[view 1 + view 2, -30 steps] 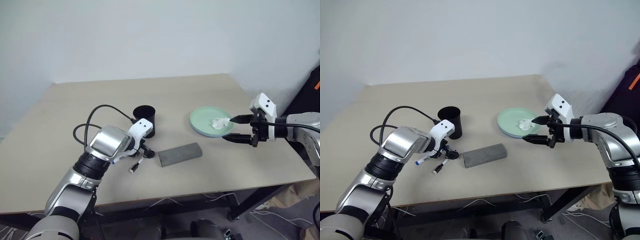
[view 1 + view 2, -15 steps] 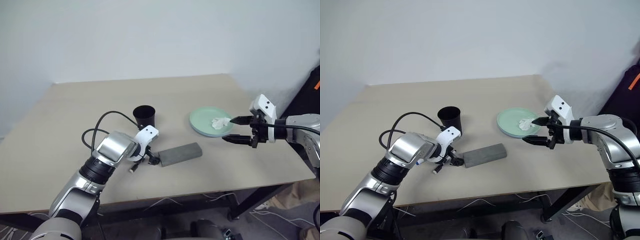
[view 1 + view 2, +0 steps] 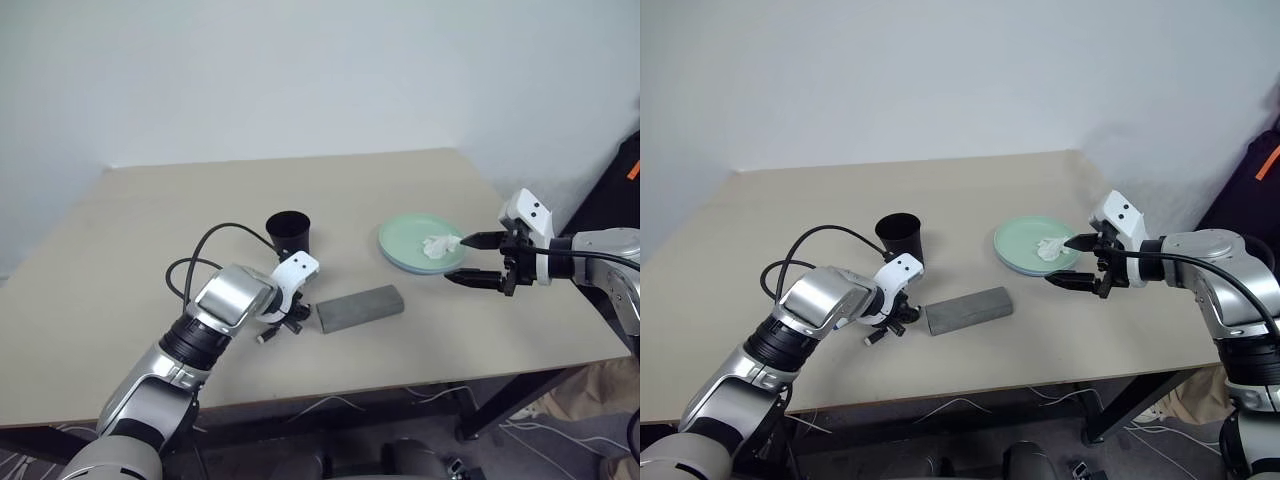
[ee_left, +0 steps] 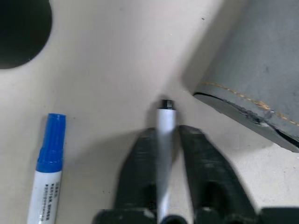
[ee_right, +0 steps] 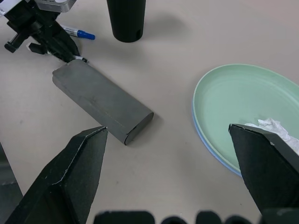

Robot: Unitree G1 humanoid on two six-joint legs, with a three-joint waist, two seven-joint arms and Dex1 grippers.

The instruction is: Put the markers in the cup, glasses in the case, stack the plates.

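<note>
My left gripper (image 4: 164,134) is shut on a white marker (image 4: 165,116) with a black tip that lies on the table beside the grey case (image 3: 360,308). A blue-capped marker (image 4: 49,172) lies close by on its other side. The black cup (image 3: 290,235) stands just behind them. At the right, a mint green plate (image 3: 415,243) rests on a light blue one (image 5: 212,156) whose rim peeks out beneath. My right gripper (image 3: 468,257) hangs open at the plates' near right edge. The glasses are out of view.
A crumpled white tissue (image 3: 437,245) lies in the green plate. The case is closed and lies slanted between my two arms. The table's front edge (image 3: 400,385) runs close below the case, and a dark object with orange trim (image 3: 625,190) stands off the table's right side.
My left gripper's fingers, open before, have closed on the black-tipped marker. The right arm has kept still.
</note>
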